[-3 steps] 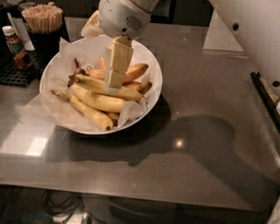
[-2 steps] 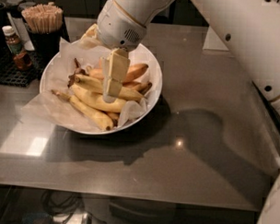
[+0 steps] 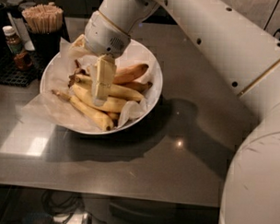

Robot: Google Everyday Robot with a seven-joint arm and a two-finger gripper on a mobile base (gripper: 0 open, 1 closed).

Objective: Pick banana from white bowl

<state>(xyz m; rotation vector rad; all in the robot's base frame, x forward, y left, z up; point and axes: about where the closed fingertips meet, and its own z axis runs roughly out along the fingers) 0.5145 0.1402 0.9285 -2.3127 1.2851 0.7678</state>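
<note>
A big white bowl (image 3: 156,76) sits on the left part of the grey desk (image 3: 175,170). Crinkly white paper (image 3: 45,111) lies inside it and hangs out over the near left edge onto the desk. A pile of bananas lies on the paper. The long thin banana (image 3: 90,113) is at the front of the pile, on the side nearest to us. It is almost straight and dull yellow, and its dark stem points to the left. It lies flat on the paper inside the bowl. Just behind it, touching it, lies a fat yellow banana (image 3: 113,104). At the back right of the bowl there is a curved orange banana (image 3: 131,71), and a darker one lies just in front of that. A thick white arm (image 3: 202,33) comes in from the right and bends down over the bowl. The claw (image 3: 100,96) hangs from its end and points down at a slant into the middle of the pile. Its tip is at the fat yellow banana, just behind the long thin one. I cannot tell if the claw is released or clenched, or if it has hold of anything. At the back left stands a dark cup full of wooden sticks (image 3: 43,18). Near it a small bottle (image 3: 15,44) with brown stuff inside stands on a black mat (image 3: 12,75)
</note>
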